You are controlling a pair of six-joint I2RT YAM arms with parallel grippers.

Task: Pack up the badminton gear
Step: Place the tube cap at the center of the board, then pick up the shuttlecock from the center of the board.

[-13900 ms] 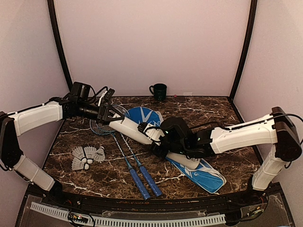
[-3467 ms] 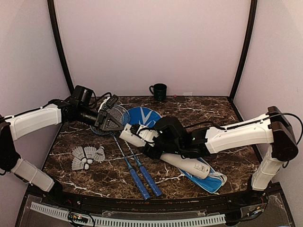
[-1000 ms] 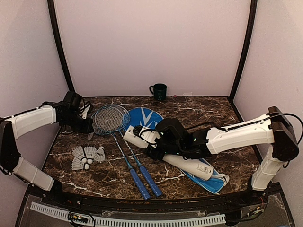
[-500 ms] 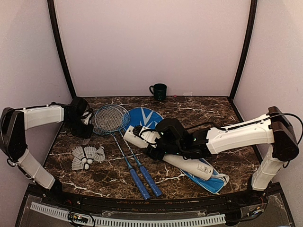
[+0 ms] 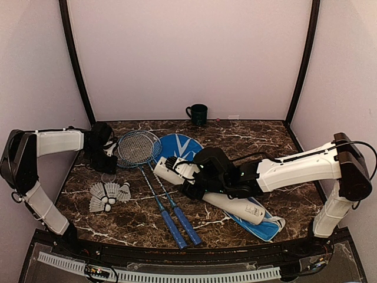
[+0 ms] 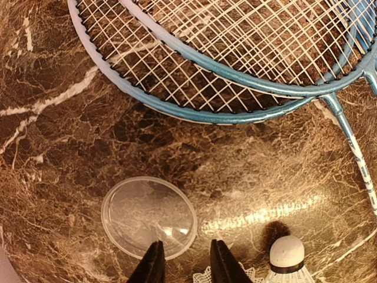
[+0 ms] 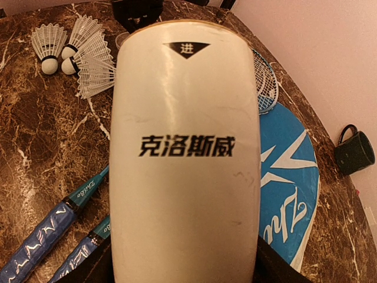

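Right gripper (image 5: 193, 180) is clamped on the white tube (image 5: 232, 203) near its left end. I see the tube held up diagonally over the blue cover (image 5: 264, 223), mid-bench. Left gripper (image 6: 184, 260) hangs by the left edge, fingers slightly parted and empty, over a clear lid (image 6: 149, 217) lying flat on the marble bench (image 5: 294, 141). Rackets (image 5: 136, 148) lie just beside the lid, shuttlecocks (image 5: 108, 196) towards the front-left corner. Walls are plain and pale.
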